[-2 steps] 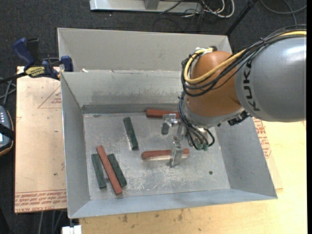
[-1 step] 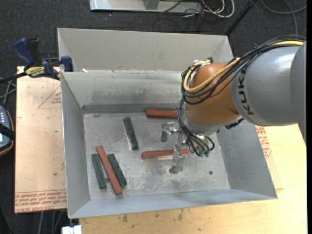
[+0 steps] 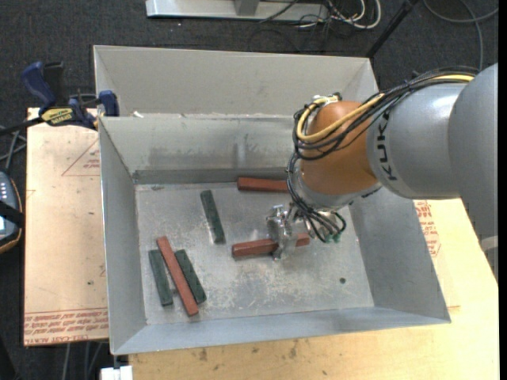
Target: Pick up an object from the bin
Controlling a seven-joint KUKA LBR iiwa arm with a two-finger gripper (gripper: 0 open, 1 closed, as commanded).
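Gripper point(image 3: 280, 237) down on the red bar point(image 3: 250, 249), mid-floor in the bin point(image 3: 119, 212).
It covers the bar's right part, with red showing on either side; whether it is clamped cannot be told. Behind the bar lies a second red bar point(image 3: 261, 184), left of it a green bar point(image 3: 211, 216), and further left a green-red-green trio point(image 3: 176, 275).

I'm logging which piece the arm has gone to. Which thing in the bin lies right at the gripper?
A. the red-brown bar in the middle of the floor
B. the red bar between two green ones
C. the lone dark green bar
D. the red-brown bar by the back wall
A: the gripper is down at the right end of the middle red-brown bar, apart from the others.
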